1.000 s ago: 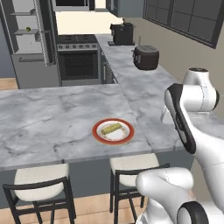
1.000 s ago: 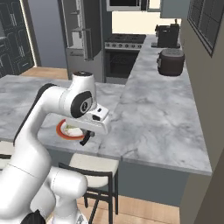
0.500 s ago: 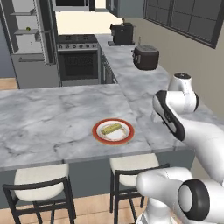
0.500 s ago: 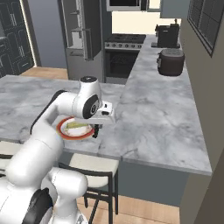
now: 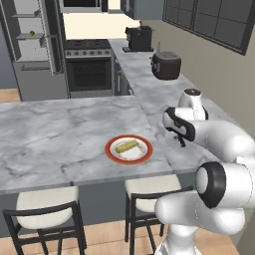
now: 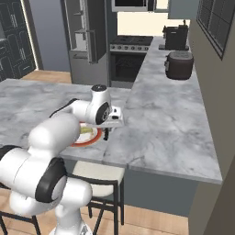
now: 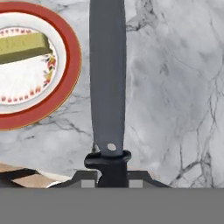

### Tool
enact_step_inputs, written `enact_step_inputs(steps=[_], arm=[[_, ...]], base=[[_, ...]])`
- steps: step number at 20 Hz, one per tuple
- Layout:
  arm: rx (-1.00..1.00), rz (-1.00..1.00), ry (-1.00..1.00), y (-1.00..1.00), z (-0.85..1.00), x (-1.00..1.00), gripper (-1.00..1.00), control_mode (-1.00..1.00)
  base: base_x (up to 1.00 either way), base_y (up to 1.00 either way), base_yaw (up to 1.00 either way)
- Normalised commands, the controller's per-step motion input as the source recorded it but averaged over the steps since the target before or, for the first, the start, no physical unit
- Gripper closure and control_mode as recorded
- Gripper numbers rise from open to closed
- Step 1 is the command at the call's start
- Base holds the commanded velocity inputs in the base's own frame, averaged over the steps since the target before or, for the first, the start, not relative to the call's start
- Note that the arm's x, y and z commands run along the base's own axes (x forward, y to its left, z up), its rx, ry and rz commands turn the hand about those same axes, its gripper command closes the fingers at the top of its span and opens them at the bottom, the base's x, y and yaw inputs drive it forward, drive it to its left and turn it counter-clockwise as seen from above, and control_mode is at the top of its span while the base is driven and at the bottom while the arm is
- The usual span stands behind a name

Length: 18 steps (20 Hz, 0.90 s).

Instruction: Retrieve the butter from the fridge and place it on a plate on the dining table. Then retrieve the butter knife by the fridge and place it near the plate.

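One long island counter with a grey-veined white marble top (image 5: 60, 129) spanned the middle of the left base view, with a cushioned stool on a dark frame (image 5: 45, 211) tucked under its near edge at the lower left. The tall dark grey fridge with light grey inner shelves (image 5: 35, 45) stood at the upper left of that view, next to a dark oven range (image 5: 89, 64), and a dark rounded cooker pot (image 5: 166, 64) sat on the side counter at the upper right. The round white plate with a broad red-orange rim (image 5: 129, 149) lay near the counter's front edge at the centre of the frame, with the small pale yellow-tan stick of butter (image 5: 126, 146) lying on it. In the hand view the plate (image 7: 65, 65) filled the upper left, the butter (image 7: 24, 46) resting across it. The two-finger gripper (image 7: 109, 175) at the bottom centre was clamped on the dark handle of the slim butter knife (image 7: 107, 78), whose grey blade ran straight up the frame just beside the plate's rim, above bare marble.
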Motion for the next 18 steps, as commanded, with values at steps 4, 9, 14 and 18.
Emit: enact_step_inputs(steps=[4, 9, 14, 18], arm=[[-0.01, 0.00, 0.00, 0.14, -0.23, 0.96, 1.00, -1.00], [0.02, 0.00, 0.00, 0.14, -0.28, 0.66, 1.00, -1.00], [0.01, 0.00, 0.02, 0.01, -0.34, 0.23, 1.00, -1.00], [0.05, 0.02, 0.01, 0.00, -0.52, 0.01, 1.00, -1.00]], base=[[0.00, 0.00, 0.00], [0.00, 0.00, 0.00], [0.00, 0.00, 0.00], [0.00, 0.00, 0.00]])
